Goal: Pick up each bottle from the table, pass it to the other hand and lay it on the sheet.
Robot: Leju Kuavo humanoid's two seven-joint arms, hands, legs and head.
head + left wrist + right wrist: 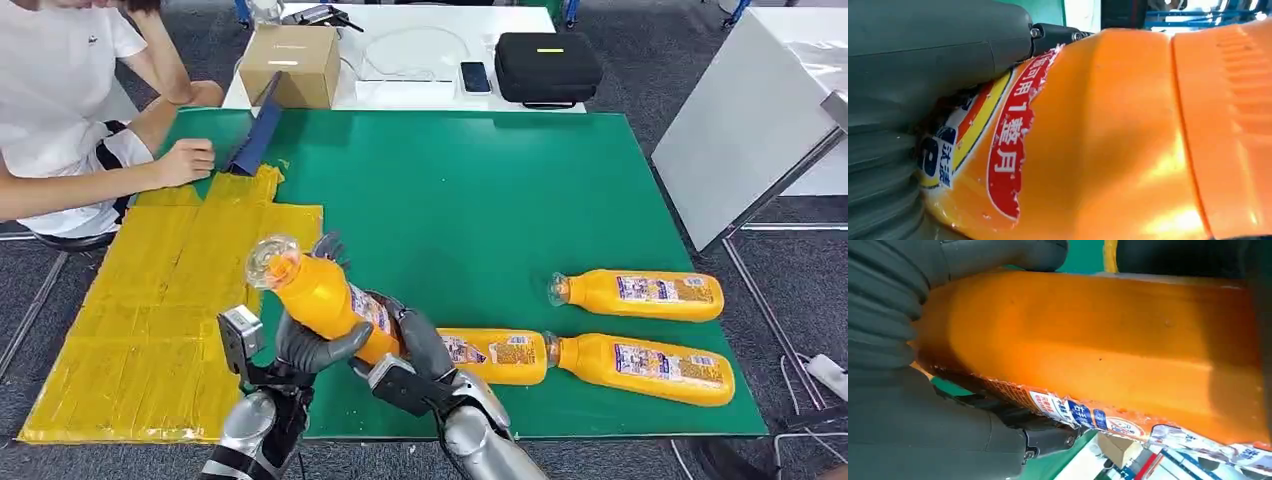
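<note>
A: Entry, handover step. Nearest the robot, the held bottle [325, 300] is off the worktop [480, 200], both robot hands at it. The left robot hand [305, 345] is still open around the middle of the body from the sheet side; the right robot hand [420, 345] closes around the base end.

B: Axis?

A: Tilted. Base low toward the robot's right, clear cap up and toward the left, over the edge where green meets the yellow sheet [150, 320]. The left wrist view has the thumb over the label; the right wrist view has thumb and fingers clamped across the orange body.

B: So which robot hand carries on?

A: My judgement: the left. The sheet lies to the robot's left and is nearer that arm. The left robot hand has to close and the right let go first, then the bottle swings left and is laid flat.

B: Beyond that?

A: Three bottles lie on their sides on the green: the near bottle [500, 355] just behind the right robot hand, the right-end bottle [645, 368] cap-to-base with it, the back bottle [640, 294] further off. A person's hand [185, 160] rests at the sheet's far corner.
</note>
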